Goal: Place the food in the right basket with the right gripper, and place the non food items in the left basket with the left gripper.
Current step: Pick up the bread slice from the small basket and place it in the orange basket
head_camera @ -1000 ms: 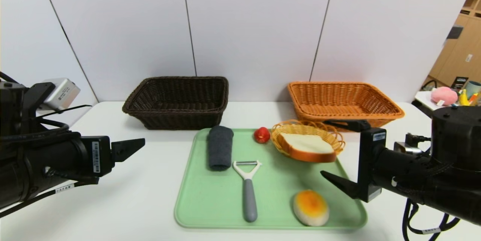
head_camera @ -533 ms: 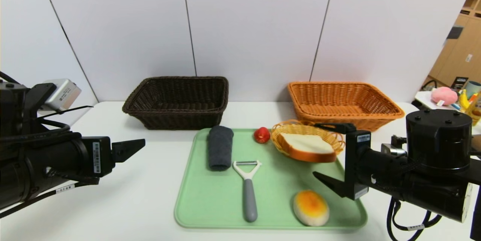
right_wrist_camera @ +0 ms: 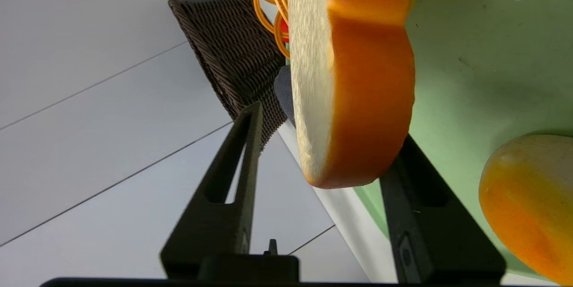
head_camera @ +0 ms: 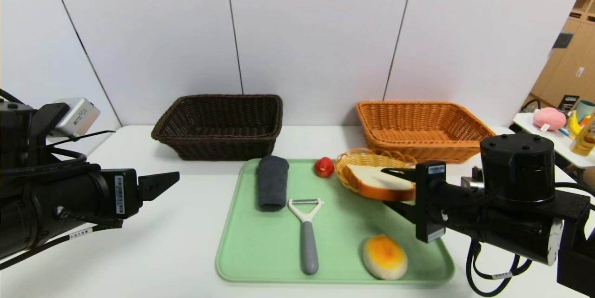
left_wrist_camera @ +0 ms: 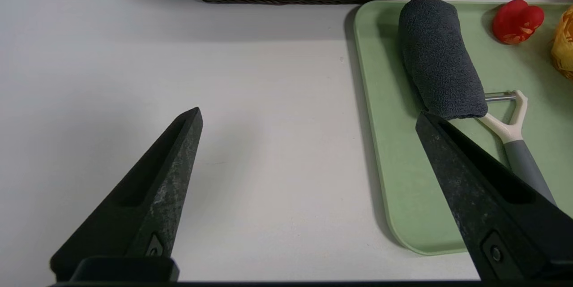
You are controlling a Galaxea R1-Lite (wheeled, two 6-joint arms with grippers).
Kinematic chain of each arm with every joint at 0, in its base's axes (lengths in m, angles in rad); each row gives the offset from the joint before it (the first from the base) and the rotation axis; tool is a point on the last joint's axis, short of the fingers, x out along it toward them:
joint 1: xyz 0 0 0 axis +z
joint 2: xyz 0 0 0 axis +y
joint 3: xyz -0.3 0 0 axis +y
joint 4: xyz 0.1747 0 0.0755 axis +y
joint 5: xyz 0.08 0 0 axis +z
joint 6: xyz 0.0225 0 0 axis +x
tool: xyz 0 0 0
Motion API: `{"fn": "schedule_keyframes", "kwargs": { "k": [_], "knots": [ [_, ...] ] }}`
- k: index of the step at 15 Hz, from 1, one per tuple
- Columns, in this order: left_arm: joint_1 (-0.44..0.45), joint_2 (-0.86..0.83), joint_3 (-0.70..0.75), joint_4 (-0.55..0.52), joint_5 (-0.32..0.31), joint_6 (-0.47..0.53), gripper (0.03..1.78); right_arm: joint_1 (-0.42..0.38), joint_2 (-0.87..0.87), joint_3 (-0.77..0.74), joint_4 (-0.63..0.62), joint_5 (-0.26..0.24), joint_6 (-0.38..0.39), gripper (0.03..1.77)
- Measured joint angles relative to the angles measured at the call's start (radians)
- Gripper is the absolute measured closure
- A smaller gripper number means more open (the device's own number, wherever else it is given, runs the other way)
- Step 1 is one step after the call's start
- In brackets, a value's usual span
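The white bread slice (head_camera: 367,176) with tan crust lies in a small yellow wire basket (head_camera: 352,157) at the tray's far right. My right gripper (head_camera: 386,188) straddles its near end, turned on its side. In the right wrist view one finger touches the crust of the bread (right_wrist_camera: 353,76) and the other stands a gap off its white face. The orange-topped bun (head_camera: 384,256) lies on the green tray (head_camera: 260,247) near the front. Also on the tray are the grey rolled cloth (head_camera: 272,182), the peeler (head_camera: 304,228) and a small red round thing (head_camera: 324,167). My left gripper (head_camera: 162,182) hangs open left of the tray.
The dark brown basket (head_camera: 223,98) stands behind the tray at the left and the orange-brown basket (head_camera: 418,103) behind it at the right, both against the white wall. A side table with coloured items (head_camera: 548,119) stands at the far right.
My right gripper has slid left over the tray's right edge, its fingers now either side of the bread slice and narrower than before. The left arm has not moved.
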Motion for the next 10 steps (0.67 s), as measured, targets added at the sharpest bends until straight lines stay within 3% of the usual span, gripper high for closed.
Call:
{"fn": "schedule_keyframes", "kwargs": {
  "k": [1,2,10],
  "knots": [
    [0.000,0.000,-0.001,-0.001,0.000,-0.001,0.12,0.000,0.003,-0.001,0.000,0.000,0.002,1.25],
    [0.001,0.000,-0.002,-0.001,0.001,-0.003,0.12,-0.003,0.005,-0.002,0.000,-0.001,0.002,1.68],
    [0.004,0.013,-0.008,-0.037,0.001,-0.003,0.12,-0.005,-0.063,-0.032,0.065,0.013,0.004,1.68]
  ]
}}
